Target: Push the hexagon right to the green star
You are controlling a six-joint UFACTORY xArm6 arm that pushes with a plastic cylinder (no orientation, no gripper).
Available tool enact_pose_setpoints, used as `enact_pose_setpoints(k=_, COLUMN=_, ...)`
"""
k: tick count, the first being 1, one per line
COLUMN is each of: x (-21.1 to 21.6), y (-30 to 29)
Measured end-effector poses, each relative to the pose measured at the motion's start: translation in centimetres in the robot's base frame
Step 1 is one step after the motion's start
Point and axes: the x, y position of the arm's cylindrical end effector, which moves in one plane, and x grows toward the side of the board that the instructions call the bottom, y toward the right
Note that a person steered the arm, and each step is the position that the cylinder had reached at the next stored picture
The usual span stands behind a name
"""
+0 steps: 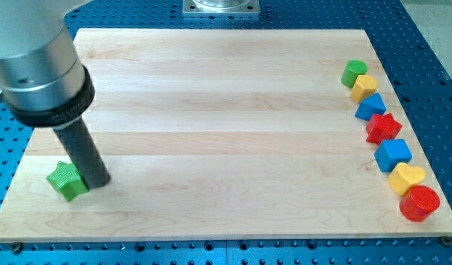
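The green star [66, 181] lies near the board's bottom left corner. My tip [98, 182] stands right against the star's right side. A yellow block [364, 87] that looks like a hexagon sits far away at the view's upper right, second from the top in a column of blocks. It lies between a green round block [353, 72] above it and a blue block [370, 107] below it.
Further down the column along the right edge are a red star [383, 127], a blue cube [393, 154], a yellow heart [406, 177] and a red cylinder [419, 203]. The wooden board [211, 110] rests on a blue perforated table. The arm's grey body fills the upper left.
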Motion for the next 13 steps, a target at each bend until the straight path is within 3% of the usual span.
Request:
enact_pose_setpoints(k=1, x=0.3, y=-2.1)
enact_pose_setpoints(k=2, x=-5.3, y=2.2)
enact_pose_setpoints(k=3, x=-13.7, y=6.3)
enact_pose_setpoints(k=5, x=-26.3, y=23.6)
enact_pose_setpoints(k=6, x=-28.6, y=35.1)
enact_pose_setpoints(k=7, x=-24.4, y=47.6)
enact_pose_setpoints(k=8, x=-21.0, y=52.4)
enact_pose_setpoints(k=10, x=-18.2, y=39.9)
enact_pose_setpoints(k=12, x=-14.4, y=39.4)
enact_pose_setpoints(k=13, x=-12.5, y=31.8)
